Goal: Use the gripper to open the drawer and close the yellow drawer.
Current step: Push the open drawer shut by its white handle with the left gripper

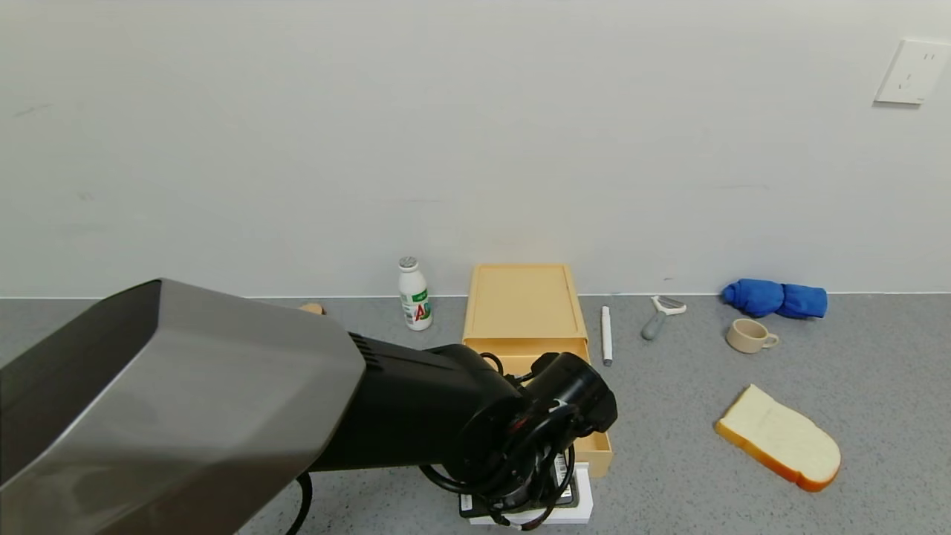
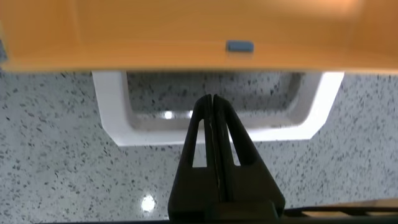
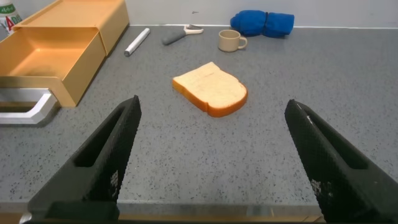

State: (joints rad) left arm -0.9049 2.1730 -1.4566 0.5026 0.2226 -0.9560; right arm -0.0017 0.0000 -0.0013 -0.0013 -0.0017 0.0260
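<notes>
The yellow drawer [image 1: 524, 312], a flat pale-yellow plastic box with smooth matte faces, stood on a grey speckled counter [image 1: 743, 490] with its shallow tray pulled out toward the robot. The left gripper [image 2: 213, 102] was at the tray's front, its two black wedge-shaped fingers pressed together with nothing between them, the tips poked into the opening of the white rectangular loop handle [image 2: 118, 127]. The handle was glossy, with rounded corners. A small blue tab [image 2: 239, 45] sat on the tray front just beyond the fingertips.

The head view hid that contact: the thick grey-and-black arm and looping cables covered most of the tray, and only a strip of handle [image 1: 587, 498] showed under the wrist. The left wrist view alone showed the shut fingers inside the loop.

The right gripper [image 3: 211, 155] was held above the counter with its black fingers spread wide apart, empty. Its view showed the open tray [image 3: 43, 53], bare inside, off to one side of the fingers. Past them lay a slice of bread [image 3: 210, 89] with an orange-brown crust, and farther off a beige mug [image 3: 232, 40], a rolled blue cloth [image 3: 264, 23], a peeler [image 3: 180, 34] and a white pen [image 3: 137, 42]. Only the head view showed the whole of a small white bottle [image 1: 414, 294] beside the box.
</notes>
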